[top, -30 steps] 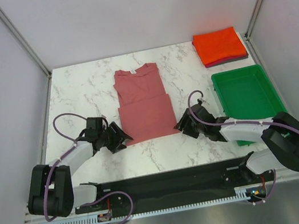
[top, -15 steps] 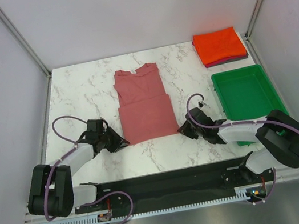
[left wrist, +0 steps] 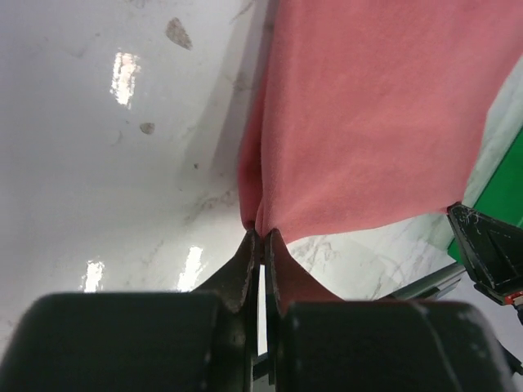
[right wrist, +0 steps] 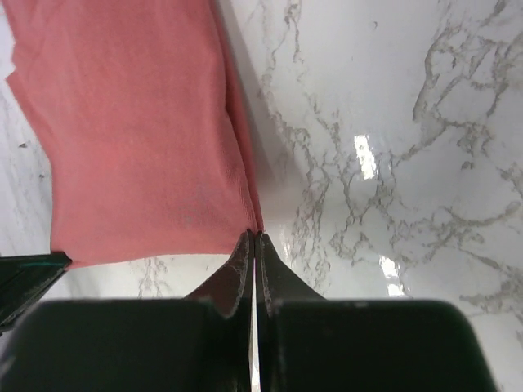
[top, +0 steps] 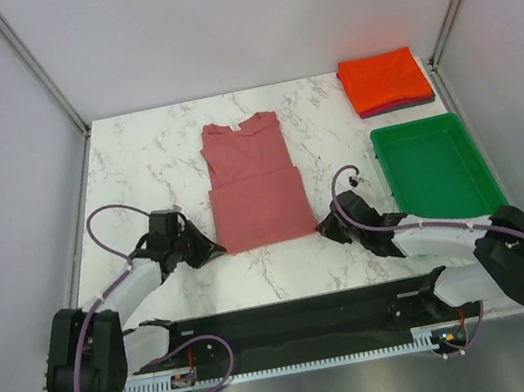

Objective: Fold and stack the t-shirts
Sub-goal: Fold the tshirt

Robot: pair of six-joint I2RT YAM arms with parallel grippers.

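Note:
The dusty rose-red t-shirt [top: 252, 183] lies flat mid-table, collar to the far side, sleeves folded in so it forms a long strip. My left gripper [top: 219, 251] is shut on its near left corner; in the left wrist view the fabric [left wrist: 376, 114] bunches into the closed tips [left wrist: 261, 235]. At the near right corner my right gripper [top: 321, 228] is shut too, and the right wrist view shows the hem [right wrist: 139, 139] pinched at the tips [right wrist: 256, 235]. A folded orange-red t-shirt [top: 384, 79] rests on a dark maroon one [top: 399, 107] at the back right.
The green plastic tray [top: 435, 170] stands at the right, just beyond my right arm and in front of the folded stack. Grey walls and metal frame posts close in the marble table [top: 135, 168] on three sides.
Both grippers slid in to the shirt's near corners and went from open to shut on the fabric. The shirt itself has barely shifted.

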